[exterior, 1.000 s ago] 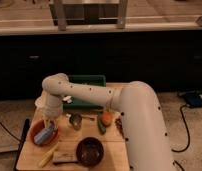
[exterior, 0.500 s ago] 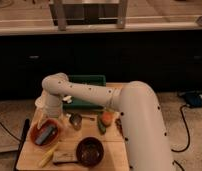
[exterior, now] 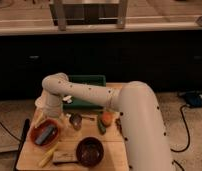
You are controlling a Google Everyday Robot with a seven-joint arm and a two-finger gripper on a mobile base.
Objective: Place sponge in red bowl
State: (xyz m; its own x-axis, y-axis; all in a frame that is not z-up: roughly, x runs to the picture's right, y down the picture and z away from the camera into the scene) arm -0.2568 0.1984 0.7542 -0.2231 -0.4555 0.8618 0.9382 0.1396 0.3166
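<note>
The red bowl (exterior: pixel 36 126) stands at the left of the wooden table. The blue-grey sponge (exterior: pixel 44 134) lies tilted inside it. My gripper (exterior: pixel 50 118) hangs at the end of the white arm, just above the bowl's far rim and a little above the sponge. The wrist hides little of the sponge. I see no contact between the gripper and the sponge.
A dark brown bowl (exterior: pixel 89 151) sits at the front middle, with a yellow banana-like piece (exterior: pixel 48 156) to its left. A metal scoop (exterior: pixel 75 120) and an orange fruit (exterior: pixel 107 118) lie mid-table. A green tray (exterior: pixel 87 91) is at the back. The white arm (exterior: pixel 139 120) covers the table's right side.
The wrist has stayed in place over the red bowl. The sponge now shows lying in the bowl.
</note>
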